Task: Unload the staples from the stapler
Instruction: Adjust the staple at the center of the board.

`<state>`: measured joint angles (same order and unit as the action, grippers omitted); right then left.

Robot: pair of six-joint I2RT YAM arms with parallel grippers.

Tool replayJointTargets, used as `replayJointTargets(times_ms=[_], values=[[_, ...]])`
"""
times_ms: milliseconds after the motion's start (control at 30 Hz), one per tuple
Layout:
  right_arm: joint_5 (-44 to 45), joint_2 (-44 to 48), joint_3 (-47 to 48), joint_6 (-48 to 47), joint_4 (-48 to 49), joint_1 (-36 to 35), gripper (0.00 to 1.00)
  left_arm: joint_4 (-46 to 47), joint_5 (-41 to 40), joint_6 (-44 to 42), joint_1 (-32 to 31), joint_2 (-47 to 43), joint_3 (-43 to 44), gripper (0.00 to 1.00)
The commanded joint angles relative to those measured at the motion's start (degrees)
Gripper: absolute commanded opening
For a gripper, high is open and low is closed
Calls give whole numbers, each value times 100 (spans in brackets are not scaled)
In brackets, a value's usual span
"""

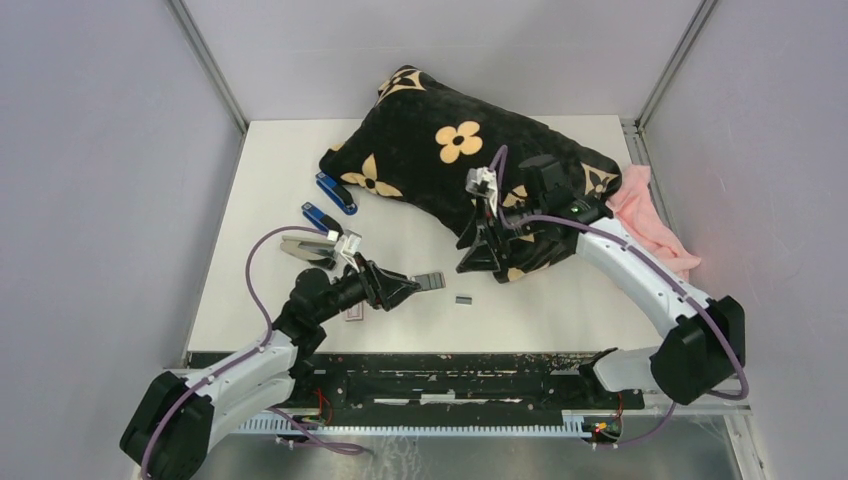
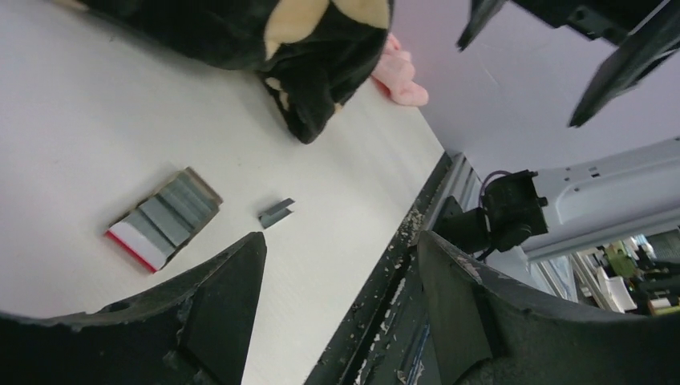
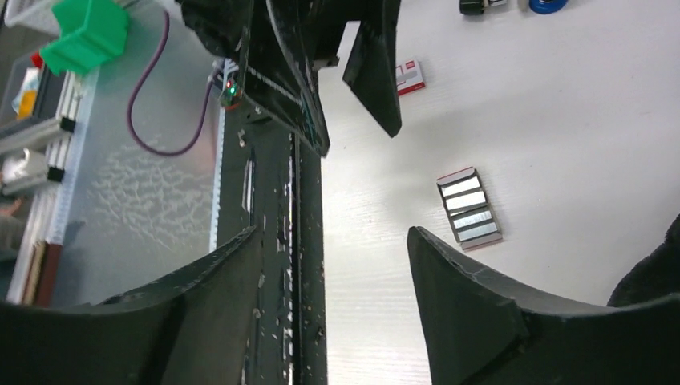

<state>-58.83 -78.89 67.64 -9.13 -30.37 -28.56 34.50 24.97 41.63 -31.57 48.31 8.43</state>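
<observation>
Now the staples [image 2: 277, 212] are seen lying on the surface [image 2: 96, 120] close to the open, empty left end effector [image 2: 341, 238] and right end effector [image 3: 333, 231]; the drop seems done, so pulling back is called for.

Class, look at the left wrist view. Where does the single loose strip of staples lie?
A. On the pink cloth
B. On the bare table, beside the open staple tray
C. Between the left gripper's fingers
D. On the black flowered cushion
B: the loose strip lies flat on the white table, just apart from the staple tray.
</observation>
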Motion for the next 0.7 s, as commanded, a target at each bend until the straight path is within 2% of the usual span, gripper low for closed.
replayJointTargets(times_ms=[0, 167, 233, 400, 500, 600, 667], values=[[-970, 552, -559, -1322, -17, 203, 76, 1365, 556, -73, -249, -23, -45, 78], [-702, 800, -418, -2646, -1148, 482, 84, 947, 84, -1520, -1438, 280, 255, 80], [-471, 805, -382, -3126, -1488, 530, 85, 593, -240, -1888, -1655, 473, 415, 80], [53, 755, -777, -3737, -1472, 435, 87, -31, -1079, -1991, -1668, 209, 468, 80], [866, 452, -818, -3892, -1408, 22, 86, -569, -1821, -1827, -1667, -270, 399, 81], [1746, 43, -913, -3757, -1096, -387, 78, -1037, -2310, -1472, -1668, -768, 244, 81], [2175, -228, -908, -3432, -820, -573, 73, -1178, -2310, -1472, -1664, -1030, 90, 81]])
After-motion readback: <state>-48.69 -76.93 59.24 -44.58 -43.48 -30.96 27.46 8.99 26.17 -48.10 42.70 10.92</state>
